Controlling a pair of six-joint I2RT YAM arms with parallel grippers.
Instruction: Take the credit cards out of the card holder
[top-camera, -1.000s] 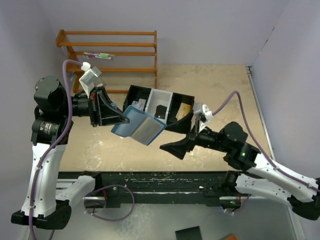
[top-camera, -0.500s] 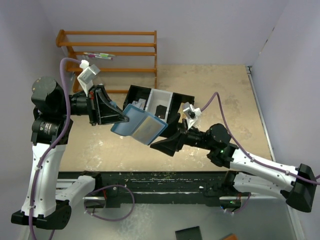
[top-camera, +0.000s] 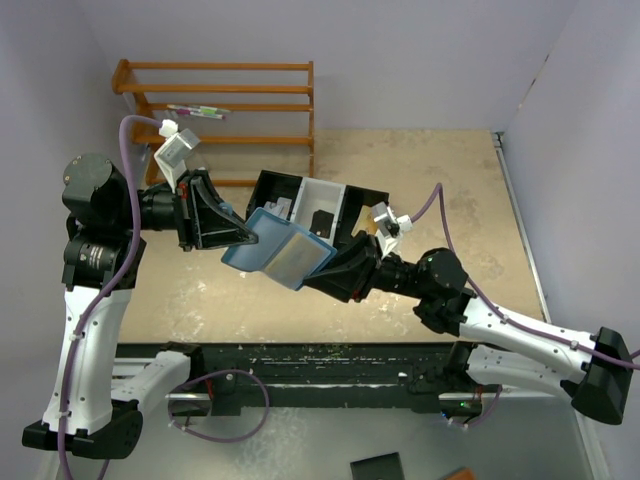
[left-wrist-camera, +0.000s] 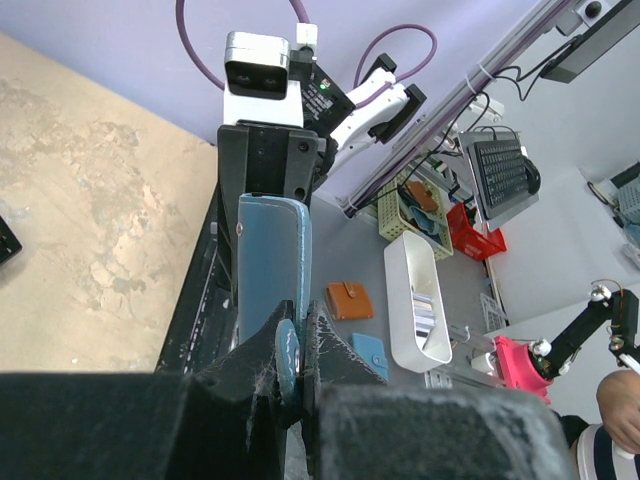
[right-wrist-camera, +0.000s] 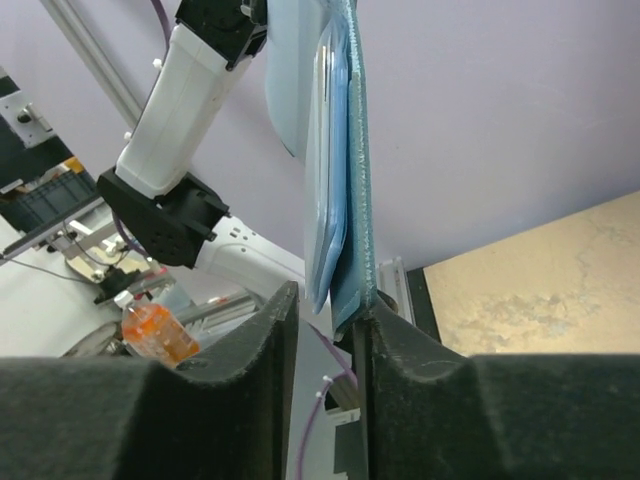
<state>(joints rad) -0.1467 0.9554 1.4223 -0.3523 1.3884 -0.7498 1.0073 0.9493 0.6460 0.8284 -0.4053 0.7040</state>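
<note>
From above, we see the blue card holder (top-camera: 268, 250) aloft just before the three-compartment tray (top-camera: 318, 205), pinched in the left claw (top-camera: 245, 237); the left wrist confirms that clamp; the right wrist shows the right claw (right-wrist-camera: 325, 310) straddling its edge, grip unclear to us.

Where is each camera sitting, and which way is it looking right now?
Top: above and behind the arms, looking down at the table; both arms show, left gripper and right gripper both at the holder.
Left wrist: on the left arm, looking along its fingers and the holder's edge, toward the right arm.
Right wrist: on the right arm, looking up past its fingers along the holder, toward the wall.
Shared: all three see the holder.
</note>
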